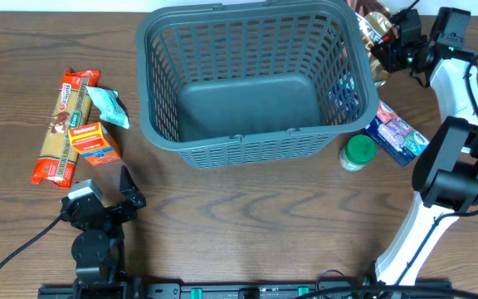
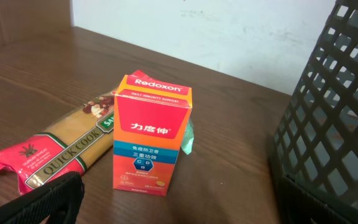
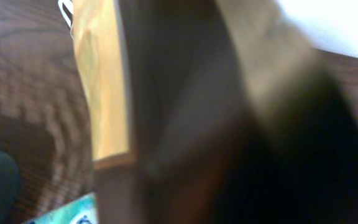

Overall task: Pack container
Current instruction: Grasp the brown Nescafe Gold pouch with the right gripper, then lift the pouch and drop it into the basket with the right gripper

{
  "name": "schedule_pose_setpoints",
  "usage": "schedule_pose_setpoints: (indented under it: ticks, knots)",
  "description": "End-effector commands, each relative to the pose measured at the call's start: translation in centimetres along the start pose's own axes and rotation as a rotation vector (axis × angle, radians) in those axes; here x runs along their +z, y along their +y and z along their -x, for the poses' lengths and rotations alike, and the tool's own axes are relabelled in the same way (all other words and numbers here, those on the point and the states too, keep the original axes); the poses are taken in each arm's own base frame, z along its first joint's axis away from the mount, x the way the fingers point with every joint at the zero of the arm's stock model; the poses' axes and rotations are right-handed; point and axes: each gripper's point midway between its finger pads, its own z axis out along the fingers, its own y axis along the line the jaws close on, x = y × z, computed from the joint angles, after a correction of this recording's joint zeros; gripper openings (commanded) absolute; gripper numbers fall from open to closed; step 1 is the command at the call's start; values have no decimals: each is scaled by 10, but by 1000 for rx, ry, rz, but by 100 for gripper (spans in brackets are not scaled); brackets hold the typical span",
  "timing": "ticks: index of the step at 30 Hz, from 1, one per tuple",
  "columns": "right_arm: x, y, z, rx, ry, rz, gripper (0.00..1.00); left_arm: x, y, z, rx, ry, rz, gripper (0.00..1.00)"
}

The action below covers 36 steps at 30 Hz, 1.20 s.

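Observation:
The container, a large dark grey slatted basket (image 1: 247, 79), stands at the back middle of the table with nothing in it; its wall shows at the right of the left wrist view (image 2: 334, 118). My right gripper (image 1: 391, 41) is at the basket's far right corner, shut on a brown and gold packet (image 1: 375, 29) that fills the blurred right wrist view (image 3: 110, 93). My left gripper (image 1: 106, 198) is open and empty near the front left. An orange Redoxon box (image 2: 152, 134) stands ahead of it (image 1: 95, 143).
A long pasta pack (image 1: 63, 126) and a teal packet (image 1: 108, 106) lie beside the orange box at the left. A green-lidded jar (image 1: 358, 153) and a blue packet (image 1: 395, 133) sit right of the basket. The right arm's base stands at the front right.

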Motion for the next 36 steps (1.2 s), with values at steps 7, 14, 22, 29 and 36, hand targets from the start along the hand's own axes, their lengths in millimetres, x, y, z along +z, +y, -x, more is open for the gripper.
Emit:
schedule_pose_setpoints:
  ticks: [7, 14, 22, 29, 36]
  knots:
    - [-41, -13, 38, 101, -93, -61, 1, 2, 5, -12, 0, 26, 17, 98]
    - [-127, -19, 90, 118, -237, -139, 1, 2, 5, -12, 0, 26, 17, 98]
    - [-236, 17, 129, 70, -356, -195, 1, 2, 5, -12, 0, 26, 17, 99]
    - [-362, 84, 171, 23, -592, -237, 1, 2, 5, -12, 0, 26, 17, 98]
    - [-455, 152, 177, 146, -783, -169, 1, 2, 5, -12, 0, 26, 17, 98]
